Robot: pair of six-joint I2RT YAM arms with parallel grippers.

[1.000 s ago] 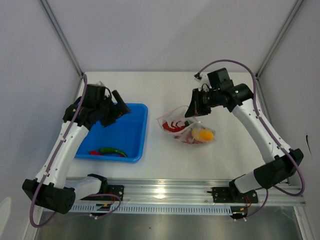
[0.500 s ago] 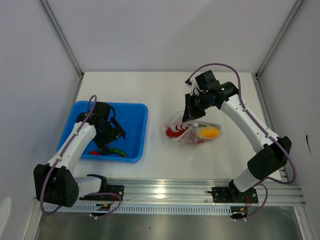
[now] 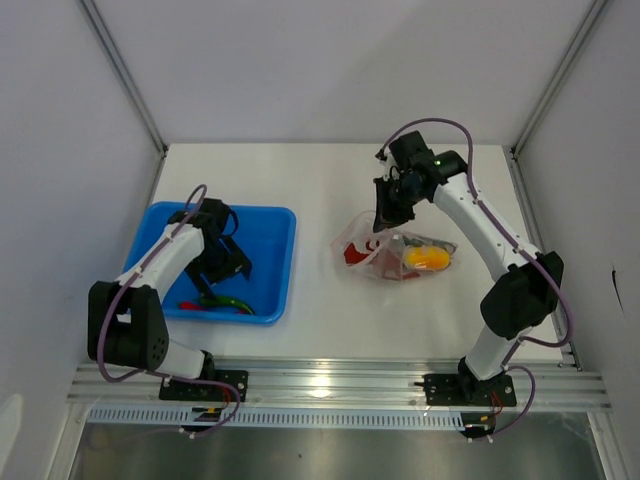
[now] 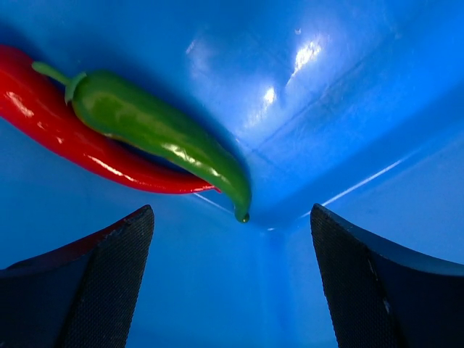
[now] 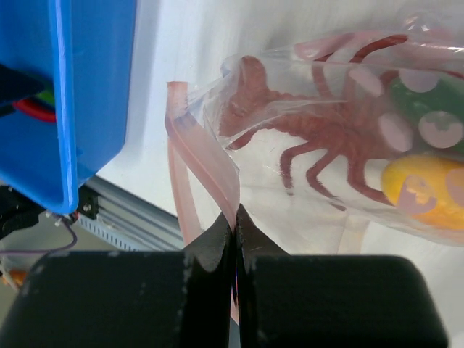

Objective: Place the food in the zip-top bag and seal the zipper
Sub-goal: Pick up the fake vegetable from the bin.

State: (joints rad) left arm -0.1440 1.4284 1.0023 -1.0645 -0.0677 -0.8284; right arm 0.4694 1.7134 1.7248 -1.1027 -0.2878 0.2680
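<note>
Left gripper [image 4: 230,217] over two peppers in the tray, right gripper [image 5: 234,221] pinching the bag mouth
One green pepper [image 4: 159,130] and one red pepper [image 4: 72,141] lie touching in the blue tray [image 3: 270,230]; the left fingers stand wide apart, so it should centre on the green one's middle and close across its width, clear of the red. The right fingers are clamped together on the zipper [image 5: 203,152] of the zip-top bag [image 5: 290,203], on the table right of the tray, holding one yellow-orange fruit [image 5: 428,192], one green piece, and reds I cannot count

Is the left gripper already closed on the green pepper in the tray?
No: the left gripper stands open, and the green pepper lies ahead of it on the blue tray.
</note>
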